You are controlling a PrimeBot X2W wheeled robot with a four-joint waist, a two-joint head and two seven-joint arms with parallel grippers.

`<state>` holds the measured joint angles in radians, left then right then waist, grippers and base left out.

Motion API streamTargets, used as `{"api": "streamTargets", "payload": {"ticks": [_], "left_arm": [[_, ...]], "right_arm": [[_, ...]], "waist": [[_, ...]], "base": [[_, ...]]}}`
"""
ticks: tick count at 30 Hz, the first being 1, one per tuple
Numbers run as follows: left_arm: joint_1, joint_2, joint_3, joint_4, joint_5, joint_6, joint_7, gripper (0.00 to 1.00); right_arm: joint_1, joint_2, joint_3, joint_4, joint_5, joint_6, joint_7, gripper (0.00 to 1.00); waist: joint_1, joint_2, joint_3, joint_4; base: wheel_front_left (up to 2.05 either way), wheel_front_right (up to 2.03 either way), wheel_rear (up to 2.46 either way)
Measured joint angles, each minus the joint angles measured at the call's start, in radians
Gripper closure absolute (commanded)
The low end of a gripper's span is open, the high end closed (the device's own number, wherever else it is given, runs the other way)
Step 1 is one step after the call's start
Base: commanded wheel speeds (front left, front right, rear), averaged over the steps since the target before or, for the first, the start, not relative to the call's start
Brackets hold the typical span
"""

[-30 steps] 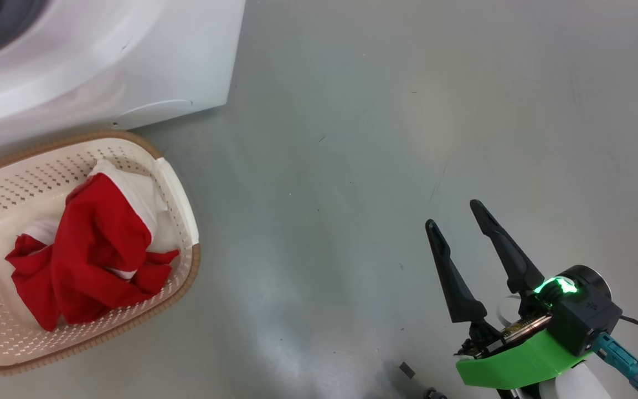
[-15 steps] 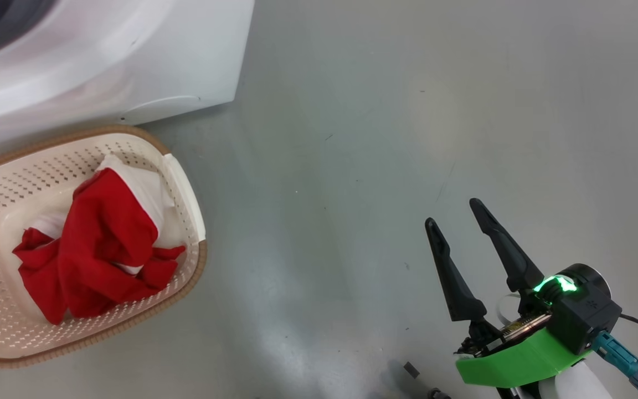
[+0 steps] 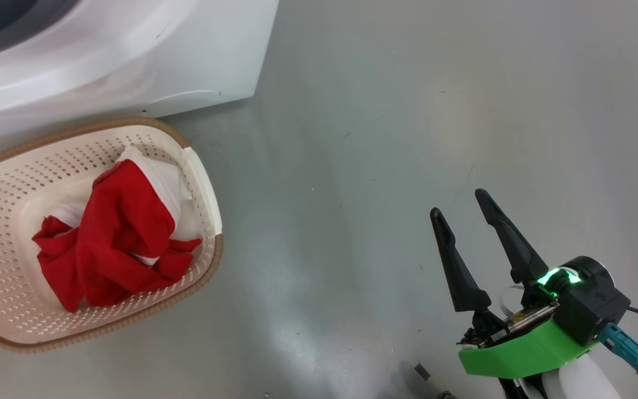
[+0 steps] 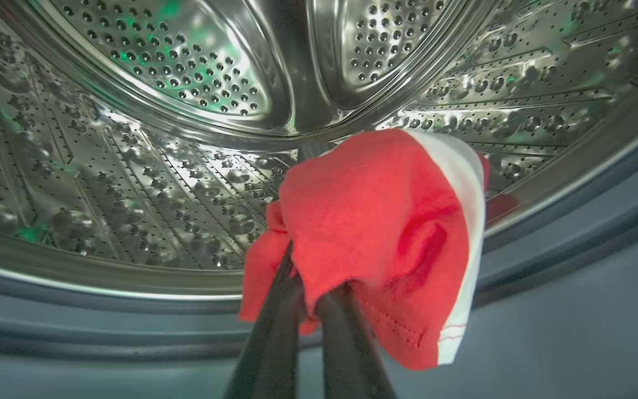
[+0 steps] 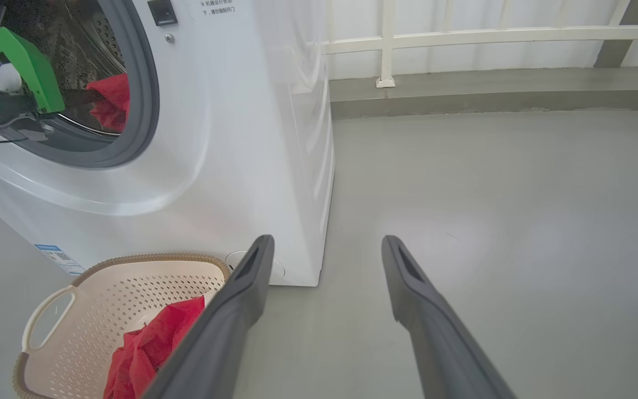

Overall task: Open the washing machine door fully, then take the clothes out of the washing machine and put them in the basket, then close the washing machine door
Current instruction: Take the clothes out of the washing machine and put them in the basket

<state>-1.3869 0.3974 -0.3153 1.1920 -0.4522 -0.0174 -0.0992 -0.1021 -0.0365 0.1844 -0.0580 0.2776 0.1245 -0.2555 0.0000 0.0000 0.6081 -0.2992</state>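
Nothing legible (washing machine (image 5: 230, 138) sticker (image 5: 57, 258) blurred)

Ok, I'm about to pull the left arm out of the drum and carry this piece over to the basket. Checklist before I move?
1. Grip: the left gripper has its jaws shut on the red garment: ok.
2. Garment free of the drum: cannot tell; its far edge is hidden behind its own folds.
3. Drop spot: the basket stands upright in front of the washing machine: ok.
4. Room in the basket beside the red clothes lying in it: ok.
5. The right gripper is open, holds nothing and is apart from the basket: ok.
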Motion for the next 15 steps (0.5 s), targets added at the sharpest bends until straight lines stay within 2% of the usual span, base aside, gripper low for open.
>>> {"api": "streamTargets", "payload": {"ticks": [15], "left_arm": [[0.181,0.0,0.008,-0.187,-0.054,-0.011,-0.041,1.0]], "right_arm": [[-0.026,0.0,-0.007,0.01,0.013,0.0,0.0,0.0]], "waist": [[0.0,0.0,-0.032,0.026]], "base": [[0.0,0.0,0.0]]}}
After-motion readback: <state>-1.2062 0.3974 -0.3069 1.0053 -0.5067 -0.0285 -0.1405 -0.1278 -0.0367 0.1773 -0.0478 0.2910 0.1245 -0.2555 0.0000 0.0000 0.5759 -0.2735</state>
